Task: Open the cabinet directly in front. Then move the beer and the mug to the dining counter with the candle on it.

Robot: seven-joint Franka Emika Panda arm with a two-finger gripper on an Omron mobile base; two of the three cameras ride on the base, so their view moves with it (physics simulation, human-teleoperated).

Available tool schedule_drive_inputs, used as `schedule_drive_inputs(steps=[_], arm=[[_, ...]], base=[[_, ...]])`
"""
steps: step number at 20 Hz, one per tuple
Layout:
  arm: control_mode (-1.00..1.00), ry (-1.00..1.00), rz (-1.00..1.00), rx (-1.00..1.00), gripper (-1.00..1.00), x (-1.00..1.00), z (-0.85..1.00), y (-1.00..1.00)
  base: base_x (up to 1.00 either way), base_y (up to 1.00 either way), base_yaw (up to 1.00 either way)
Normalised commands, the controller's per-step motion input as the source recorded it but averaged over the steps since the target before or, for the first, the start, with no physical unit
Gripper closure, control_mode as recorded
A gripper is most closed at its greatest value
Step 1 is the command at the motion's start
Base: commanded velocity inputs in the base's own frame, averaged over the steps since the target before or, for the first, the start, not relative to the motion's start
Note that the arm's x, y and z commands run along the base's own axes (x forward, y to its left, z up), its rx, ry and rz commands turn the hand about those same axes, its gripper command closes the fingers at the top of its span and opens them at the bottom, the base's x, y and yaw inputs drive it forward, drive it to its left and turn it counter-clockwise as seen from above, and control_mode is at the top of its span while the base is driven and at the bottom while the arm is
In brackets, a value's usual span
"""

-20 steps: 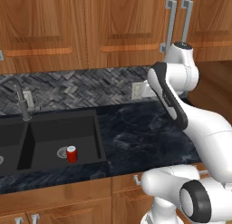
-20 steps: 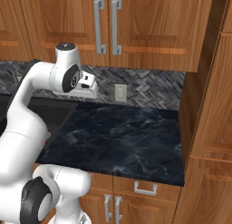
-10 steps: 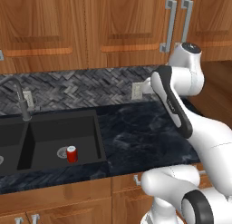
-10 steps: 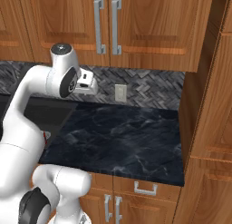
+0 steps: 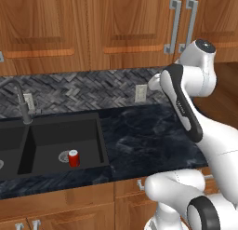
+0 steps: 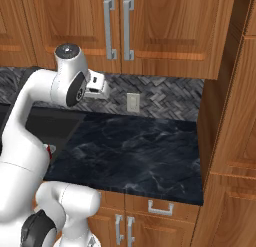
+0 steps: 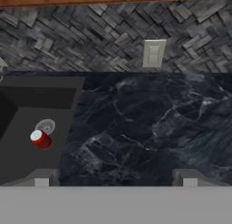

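Reddish-brown wood makes up the cabinet (image 6: 165, 31), which hangs on the wall above the black marbled surface (image 6: 135, 151), its panelled doors shut and its two long silver bar handles (image 6: 119, 28) side by side at the middle. Below it runs a grey herringbone backsplash (image 5: 79, 89) with a white wall outlet (image 7: 153, 53) set in it. The white arm (image 5: 186, 98) rises over the surface's front edge with its hand raised just under the cabinet's lower edge. The gripper (image 7: 115, 177) looks down at the surface with its jaws spread wide and nothing between them; the two finger tips (image 7: 41, 177) stand far apart. A black sink (image 5: 56, 140) is sunk into the left part of the surface, and a short red can (image 5: 73, 158) stands upright in its basin beside the drain. A dark faucet (image 5: 21, 103) rises at the back edge of the sink.
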Motion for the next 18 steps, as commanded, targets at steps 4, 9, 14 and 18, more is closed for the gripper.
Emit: schedule_drive_inputs(steps=[4,9,14,18], arm=[[-1.0,0.0,-0.02,0.0,-1.0,0.0,0.32,-0.14],[-1.0,0.0,-0.01,0.0,-1.0,0.0,0.37,-0.12],[-1.0,-0.01,-0.02,0.0,-1.0,0.0,0.33,-0.13],[-1.0,-0.02,-0.02,0.0,-1.0,0.0,0.29,-0.1]], base=[[0.0,0.0,0.0],[0.0,0.0,0.0],[0.0,0.0,0.0],[0.0,0.0,0.0]])
